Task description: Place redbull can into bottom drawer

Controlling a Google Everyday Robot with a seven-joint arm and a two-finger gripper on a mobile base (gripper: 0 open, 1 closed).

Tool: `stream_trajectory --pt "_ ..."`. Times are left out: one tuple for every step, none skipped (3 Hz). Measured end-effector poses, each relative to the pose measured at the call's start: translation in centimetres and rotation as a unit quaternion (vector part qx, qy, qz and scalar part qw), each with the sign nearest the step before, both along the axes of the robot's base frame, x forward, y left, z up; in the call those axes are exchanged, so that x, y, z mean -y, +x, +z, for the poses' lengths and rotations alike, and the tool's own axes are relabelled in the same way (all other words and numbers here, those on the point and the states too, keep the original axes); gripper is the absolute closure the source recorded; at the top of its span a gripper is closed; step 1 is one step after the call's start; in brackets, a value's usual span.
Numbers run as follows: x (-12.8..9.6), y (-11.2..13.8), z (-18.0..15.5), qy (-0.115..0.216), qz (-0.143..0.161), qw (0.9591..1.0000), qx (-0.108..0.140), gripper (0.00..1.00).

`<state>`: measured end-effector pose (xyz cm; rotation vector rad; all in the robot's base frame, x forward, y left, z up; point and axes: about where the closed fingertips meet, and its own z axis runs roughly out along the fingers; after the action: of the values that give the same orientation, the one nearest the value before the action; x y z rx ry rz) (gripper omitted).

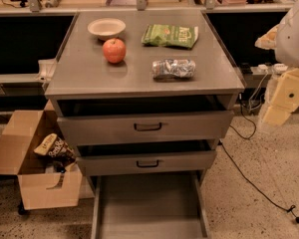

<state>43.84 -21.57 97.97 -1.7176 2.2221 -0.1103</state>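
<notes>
— While the wide grey metal cabinet [89,68] fills the middle of the view, how much of the job looks done?
— Only the opening, I'd judge. The lowest of its three grey drawers, the bottom drawer [149,203], is pulled well out, and its flat floor holds nothing.
— And the robot's gripper?
— The pale, blocky gripper [281,103] hangs at the right edge, beside the cabinet and well apart from everything on top. Whether it is open or closed I cannot tell, but it has no hold on the can.
— Where is the can, then?
— The slim, shiny silver-and-blue redbull can [173,68] lies on its side on the cabinet top, toward the front right, just in front of the green chip bag [170,35]. Reaching, grasping, lowering and releasing all seem left to do.
</notes>
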Motion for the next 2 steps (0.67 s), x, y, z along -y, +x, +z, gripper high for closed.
stream_trajectory --pt "0.0 0.0 0.0 0.000 0.000 1.0000 0.000 0.00" --pt "-0.7 2.1 -1.0 0.015 0.008 0.9999 -0.004 0.00"
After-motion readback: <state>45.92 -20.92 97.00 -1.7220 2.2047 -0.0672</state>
